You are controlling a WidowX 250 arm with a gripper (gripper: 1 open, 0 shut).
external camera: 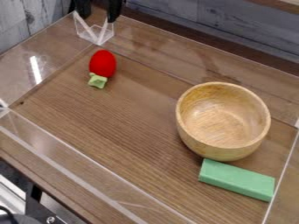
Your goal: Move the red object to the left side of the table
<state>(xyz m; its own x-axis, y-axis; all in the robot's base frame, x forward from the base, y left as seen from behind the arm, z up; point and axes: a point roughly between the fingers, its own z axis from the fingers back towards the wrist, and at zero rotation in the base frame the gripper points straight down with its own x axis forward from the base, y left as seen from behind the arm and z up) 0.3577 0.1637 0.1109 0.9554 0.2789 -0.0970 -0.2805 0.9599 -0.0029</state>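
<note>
One cam, high front, angled down over table (105,131), close.

One red toy (103,63), one wooden bowl (223,119) and one green block (237,180) on one table (105,140), with one gripper (97,35) above

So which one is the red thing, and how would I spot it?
Start at the big wooden bowl on the right of the table, then look across to the far left. The red object lies there alone, small and round like a strawberry with a green leafy end, unlike the flat green block by the bowl.
</note>
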